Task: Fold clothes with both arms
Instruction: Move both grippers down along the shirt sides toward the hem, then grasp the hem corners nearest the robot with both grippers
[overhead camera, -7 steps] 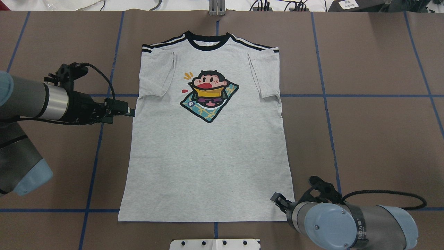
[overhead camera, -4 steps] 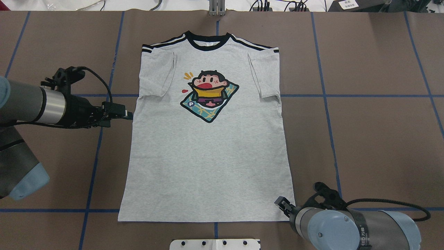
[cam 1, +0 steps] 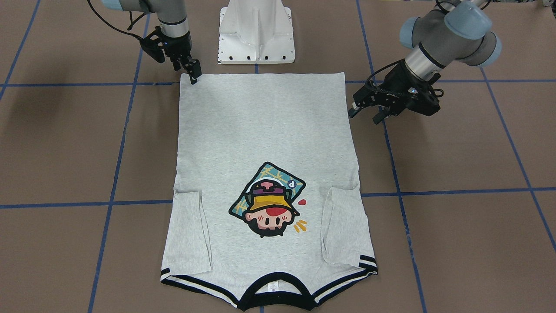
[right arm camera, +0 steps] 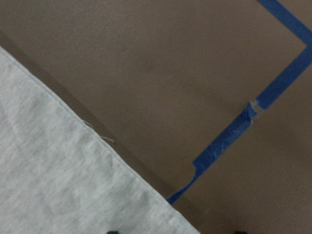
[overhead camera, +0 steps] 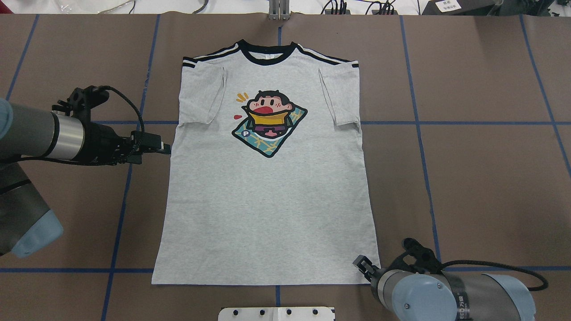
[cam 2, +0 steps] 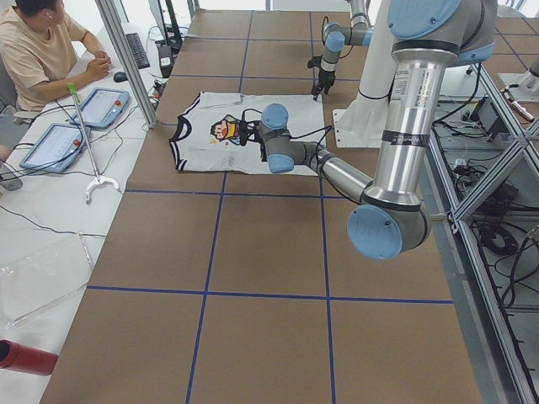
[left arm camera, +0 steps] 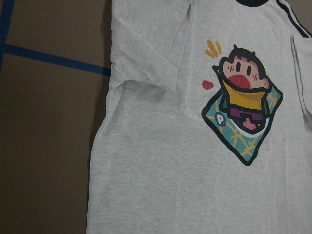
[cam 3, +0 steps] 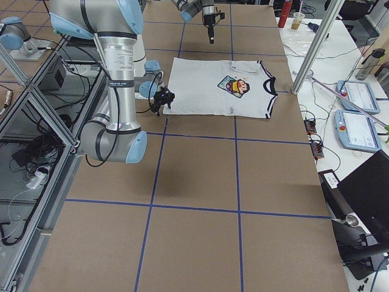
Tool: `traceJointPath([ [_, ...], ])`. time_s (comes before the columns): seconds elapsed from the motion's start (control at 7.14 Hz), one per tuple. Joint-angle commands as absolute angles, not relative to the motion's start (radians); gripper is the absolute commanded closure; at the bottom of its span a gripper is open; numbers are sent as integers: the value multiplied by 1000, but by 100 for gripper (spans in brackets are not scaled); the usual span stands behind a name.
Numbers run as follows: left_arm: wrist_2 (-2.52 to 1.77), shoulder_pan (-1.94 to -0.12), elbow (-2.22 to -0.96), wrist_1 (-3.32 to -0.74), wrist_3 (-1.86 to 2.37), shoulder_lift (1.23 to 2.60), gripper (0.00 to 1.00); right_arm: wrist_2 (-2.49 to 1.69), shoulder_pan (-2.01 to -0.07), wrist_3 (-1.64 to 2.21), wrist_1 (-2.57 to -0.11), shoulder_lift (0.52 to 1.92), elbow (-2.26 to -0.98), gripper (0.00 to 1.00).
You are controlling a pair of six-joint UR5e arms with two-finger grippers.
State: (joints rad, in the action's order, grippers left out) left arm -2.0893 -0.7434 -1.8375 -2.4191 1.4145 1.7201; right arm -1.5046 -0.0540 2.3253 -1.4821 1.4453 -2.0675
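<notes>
We have one grey T-shirt (overhead camera: 267,200) lying flat and print-up on the table (overhead camera: 468,178). Its long axis runs straight away from the robot, with the black collar (overhead camera: 266,57) at the far end and the hem (overhead camera: 263,281) nearest the base. Both short sleeves are tucked inward over the chest, one on each side of the single cartoon print (overhead camera: 269,125).

The relation that matters is edge to jaws. The left gripper (overhead camera: 165,148) sits just beside the shirt's left side edge, a little below the tucked sleeve, and points inward, so the cloth lies directly ahead of it. In the front-facing view its jaws stand apart with nothing between them.

The right gripper (cam 1: 194,77) points down at the hem corner on the robot's right. Its wrist view shows two dark tips spread wide. One is over the grey fabric and the other over the bare brown table, so the jaws straddle the edge without yet pinching it.

Each arm is therefore nearest to its own side, the left at mid-length and the right at the hem. We judge that no grasp has been made and that folding beyond the sleeves has not yet begun.

We count one shirt, two sleeves, two arms and two grippers.
</notes>
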Motion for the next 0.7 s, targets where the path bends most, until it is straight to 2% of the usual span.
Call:
traceJointPath([
  [0.0, -2089, -744, -1838, -2416, 1416, 1720, 0, -1505, -57, 2327, -1482, 1448, -2077, 100],
  [0.56, -2091, -732, -1839, -2404, 1437, 1720, 0, -1516, -64, 2327, -1483, 1456, -2118, 100],
])
